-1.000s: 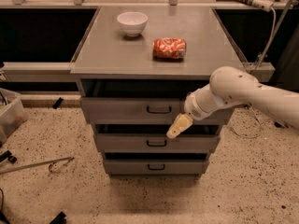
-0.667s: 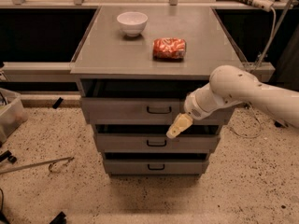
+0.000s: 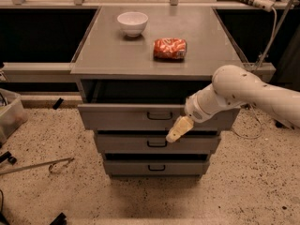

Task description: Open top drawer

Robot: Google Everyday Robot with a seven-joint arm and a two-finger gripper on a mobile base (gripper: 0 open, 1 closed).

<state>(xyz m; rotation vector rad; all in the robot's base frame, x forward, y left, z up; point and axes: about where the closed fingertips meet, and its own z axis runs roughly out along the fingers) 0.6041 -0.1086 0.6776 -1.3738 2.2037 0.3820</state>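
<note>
Speckled floor [image 3: 42,135] surrounds cabinet [image 3: 140,50]; gripper [image 3: 178,130] hangs before part-open top drawer [image 3: 119,117].

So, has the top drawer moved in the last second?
Yes: the top drawer has slid further out toward the camera, widening the dark gap below the cabinet top. The gripper is at its lower edge, right of the handle.

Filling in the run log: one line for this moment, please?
top drawer: partly pulled out | tool: at its front's lower edge, right of handle

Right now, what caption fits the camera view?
Gripper hangs before the partly open top drawer, near its handle; bowl and red bag above.
</note>
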